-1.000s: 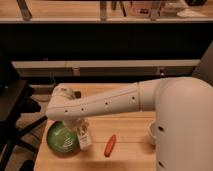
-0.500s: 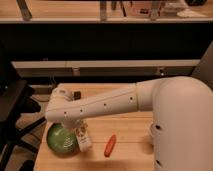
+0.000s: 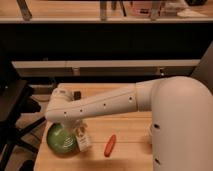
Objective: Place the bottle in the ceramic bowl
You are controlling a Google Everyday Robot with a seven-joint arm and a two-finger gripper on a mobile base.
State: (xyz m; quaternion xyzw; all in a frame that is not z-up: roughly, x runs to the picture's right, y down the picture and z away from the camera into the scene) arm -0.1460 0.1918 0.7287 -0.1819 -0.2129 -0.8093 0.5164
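Observation:
The green ceramic bowl [image 3: 60, 138] sits at the front left of the wooden table. The small cream bottle [image 3: 82, 140], with orange-brown marks on its label, hangs slightly tilted at the bowl's right rim. My gripper [image 3: 78, 129] points down from the white wrist just above the bottle and is shut on its top. My white arm reaches in from the right and hides the back part of the bowl.
An orange-red elongated object [image 3: 110, 145] lies on the table [image 3: 125, 150] right of the bottle. A small dark object [image 3: 77, 94] stands near the table's back edge. A dark chair [image 3: 15, 115] stands to the left. Shelving runs behind.
The wrist has shifted a little to the left, over the bowl. The bottle stays at the bowl's right rim, slightly lower than a second ago.

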